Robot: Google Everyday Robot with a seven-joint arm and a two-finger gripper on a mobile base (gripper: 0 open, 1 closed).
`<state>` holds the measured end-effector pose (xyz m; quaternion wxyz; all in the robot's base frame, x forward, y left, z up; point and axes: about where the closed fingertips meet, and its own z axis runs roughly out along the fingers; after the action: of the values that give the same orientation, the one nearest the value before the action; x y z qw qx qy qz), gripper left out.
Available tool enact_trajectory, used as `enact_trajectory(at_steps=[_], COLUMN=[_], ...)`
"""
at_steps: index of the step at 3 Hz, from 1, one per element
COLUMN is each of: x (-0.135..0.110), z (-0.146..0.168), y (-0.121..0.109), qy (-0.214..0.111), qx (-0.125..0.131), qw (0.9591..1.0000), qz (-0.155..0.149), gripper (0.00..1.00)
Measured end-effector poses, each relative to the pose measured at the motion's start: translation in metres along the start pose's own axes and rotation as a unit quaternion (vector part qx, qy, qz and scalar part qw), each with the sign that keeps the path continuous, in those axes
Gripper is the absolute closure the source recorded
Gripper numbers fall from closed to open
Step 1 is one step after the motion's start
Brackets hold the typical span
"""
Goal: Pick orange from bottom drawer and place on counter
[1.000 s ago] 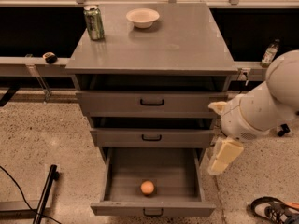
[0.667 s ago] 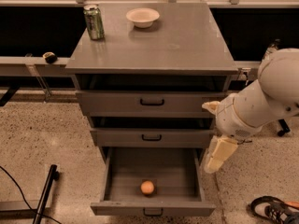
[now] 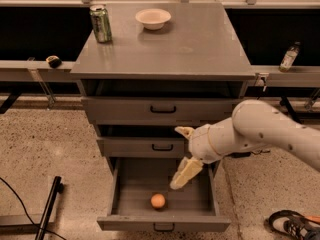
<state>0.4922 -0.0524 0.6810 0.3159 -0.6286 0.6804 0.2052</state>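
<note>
The orange lies on the floor of the bottom drawer, which is pulled out, near its front middle. My gripper hangs over the right part of the open drawer, above and to the right of the orange and apart from it. It is open and empty, with one pale finger pointing down into the drawer. The grey counter tops the cabinet above. The two upper drawers are slightly ajar.
A green can and a pale bowl stand at the back of the counter. A small dark round object sits on the left ledge and a bottle on the right. A shoe and a black pole lie on the floor.
My arm and gripper have moved left, from beside the cabinet's right edge to over the open bottom drawer. The orange has not moved.
</note>
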Motion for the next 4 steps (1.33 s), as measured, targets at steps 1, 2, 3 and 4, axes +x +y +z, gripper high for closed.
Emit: enact_trajectory(at_steps=[1,2,3,4], x=[0.010,0.021,0.021,0.044], z=[0.049,0.069,0.069,0.099], y=[-0.030,-0.051,-0.051,-0.052], qy=[-0.060,-0.075,-0.076,-0.102], qx=[0.041,0.079,0.079,0.095], qw=[0.9973,0.9940,0.9939,0.9896], qz=[-0.003,0.007,0.007,0.033], gripper=[0.00,0.00,0.00,0.00])
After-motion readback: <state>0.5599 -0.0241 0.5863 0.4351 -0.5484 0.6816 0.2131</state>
